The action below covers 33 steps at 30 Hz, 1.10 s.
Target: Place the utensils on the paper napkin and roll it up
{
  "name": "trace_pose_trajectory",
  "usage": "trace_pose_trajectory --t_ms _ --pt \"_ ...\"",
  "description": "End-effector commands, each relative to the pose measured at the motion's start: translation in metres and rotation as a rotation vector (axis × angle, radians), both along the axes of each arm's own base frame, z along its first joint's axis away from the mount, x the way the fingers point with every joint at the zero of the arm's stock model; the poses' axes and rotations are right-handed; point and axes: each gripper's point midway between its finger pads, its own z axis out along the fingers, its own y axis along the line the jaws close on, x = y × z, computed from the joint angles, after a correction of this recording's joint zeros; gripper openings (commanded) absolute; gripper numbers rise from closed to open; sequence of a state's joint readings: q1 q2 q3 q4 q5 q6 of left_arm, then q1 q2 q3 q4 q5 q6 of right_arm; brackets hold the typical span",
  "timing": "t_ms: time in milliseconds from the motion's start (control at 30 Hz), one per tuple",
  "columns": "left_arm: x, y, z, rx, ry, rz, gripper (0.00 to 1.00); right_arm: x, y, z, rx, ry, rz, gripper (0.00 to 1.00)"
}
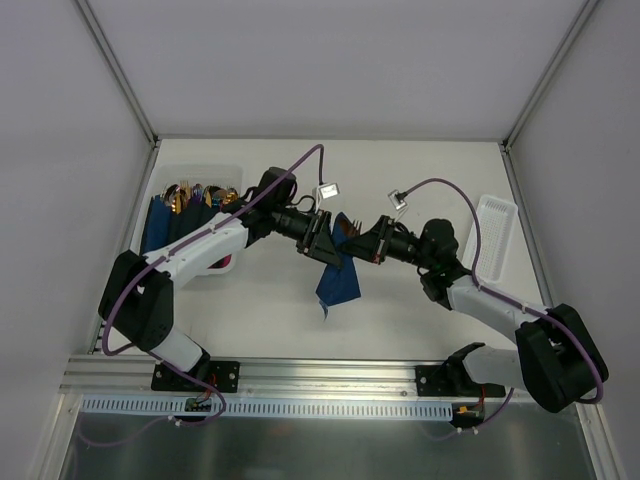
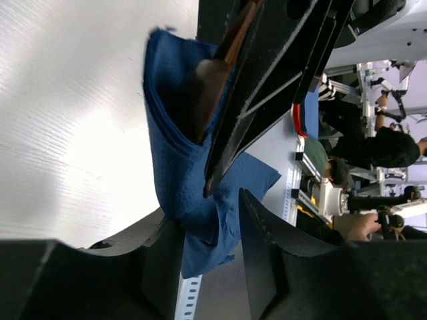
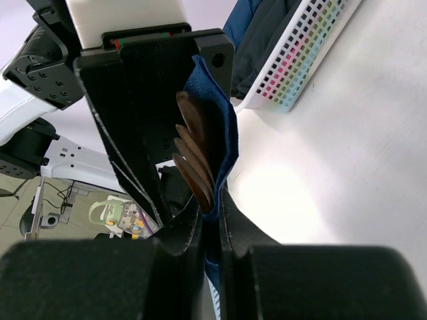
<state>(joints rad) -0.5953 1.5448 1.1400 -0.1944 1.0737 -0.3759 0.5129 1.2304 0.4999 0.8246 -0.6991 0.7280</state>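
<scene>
A: How far along?
B: Utensils (image 3: 193,159) lie inside the napkin (image 1: 338,276), loosely folded, held above the counter's (image 1: 430,185) middle. Right tool (image 3: 210,227) clamps the bundle; left tool (image 2: 208,223) half-wide round its loose corner, grip unclear.
A: Left?
B: Closing the left tool on it, I'd judge.

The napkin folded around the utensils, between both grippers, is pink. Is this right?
No. The right wrist view shows the napkin is navy blue, not pink. It is folded around the utensils, between the left gripper and right gripper.
</scene>
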Motion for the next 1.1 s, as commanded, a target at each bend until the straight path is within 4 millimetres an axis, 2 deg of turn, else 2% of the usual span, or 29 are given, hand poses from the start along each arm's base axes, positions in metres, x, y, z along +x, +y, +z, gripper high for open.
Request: trace_pose_trajectory --t_ms 0,167,333,433,467,500,567,600,767,800,867,900,967,1000,1033,1067 --pt "-0.001 -0.01 0.026 -0.093 -0.017 -0.043 0.35 -0.004 0.006 0.029 0.038 -0.104 0.035 0.0" --pt "0.006 -0.016 0.028 -0.122 -0.013 -0.023 0.26 -0.008 0.012 0.031 0.04 -0.106 0.057 0.0" --pt "0.006 -0.018 0.025 -0.127 0.026 -0.001 0.03 -0.008 0.013 0.032 0.042 -0.103 0.058 0.0" --pt "0.007 -0.017 0.023 -0.132 0.034 0.017 0.0 -0.005 0.013 0.031 0.015 -0.091 0.045 0.07" --pt "0.007 -0.016 0.023 -0.134 0.034 0.023 0.0 -0.002 0.012 0.03 0.002 -0.085 0.032 0.12" --pt "0.008 -0.015 0.022 -0.134 0.035 0.033 0.0 0.0 0.012 0.03 -0.011 -0.082 0.023 0.28" --pt "0.014 -0.011 0.023 -0.131 0.023 0.067 0.0 0.002 0.009 0.029 -0.044 -0.085 0.005 0.38" --pt "0.015 -0.01 0.022 -0.127 0.027 0.078 0.0 0.005 0.006 0.03 -0.052 -0.087 -0.012 0.51" --pt "0.031 0.005 0.02 -0.123 0.029 0.144 0.0 0.02 -0.015 0.029 -0.094 -0.064 -0.089 0.71" --pt "0.032 0.006 0.019 -0.122 0.025 0.153 0.0 0.022 -0.02 0.032 -0.095 -0.066 -0.104 0.8" --pt "0.039 0.011 0.023 -0.12 0.007 0.185 0.0 0.031 -0.034 0.029 -0.123 -0.048 -0.153 0.81" --pt "0.05 0.017 0.026 -0.117 -0.022 0.218 0.0 0.035 -0.044 0.037 -0.12 -0.069 -0.192 0.82" --pt "0.067 0.025 0.022 -0.066 -0.044 0.302 0.0 0.038 -0.055 0.037 -0.163 -0.09 -0.249 0.81" --pt "0.08 0.032 0.024 -0.052 -0.086 0.345 0.0 0.039 -0.06 0.04 -0.187 -0.107 -0.276 0.78" --pt "0.092 0.037 0.021 -0.021 -0.107 0.402 0.0 0.034 -0.065 0.048 -0.223 -0.104 -0.293 0.65" --pt "0.098 0.04 0.021 -0.004 -0.129 0.429 0.0 0.039 -0.072 0.053 -0.255 -0.119 -0.347 0.57"
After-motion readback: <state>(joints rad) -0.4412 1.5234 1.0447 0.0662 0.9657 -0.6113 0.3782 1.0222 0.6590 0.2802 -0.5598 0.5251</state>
